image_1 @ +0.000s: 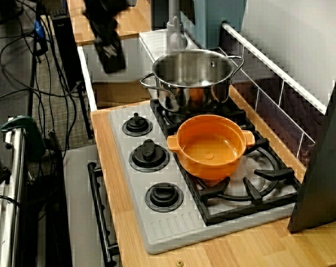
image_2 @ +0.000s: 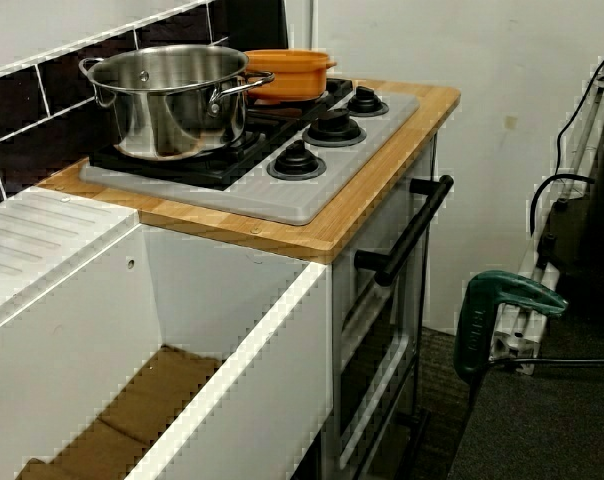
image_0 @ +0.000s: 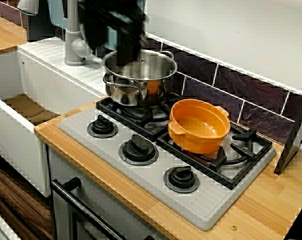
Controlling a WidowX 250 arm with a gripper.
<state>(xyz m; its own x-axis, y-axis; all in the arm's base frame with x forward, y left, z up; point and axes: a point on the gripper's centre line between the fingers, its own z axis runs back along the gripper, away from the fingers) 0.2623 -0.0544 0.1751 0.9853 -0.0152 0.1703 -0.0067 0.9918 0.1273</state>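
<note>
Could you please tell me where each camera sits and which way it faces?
Front view: high off the stove's front corner, looking down over the knobs at the steel pot and orange pot; the gripper shows blurred, top.
End view: raised beyond the orange pot's end, facing the sink; blurred gripper top left.
Sink view: low, looking across the sink to the stove; no robot part.
All three share both pots.
</note>
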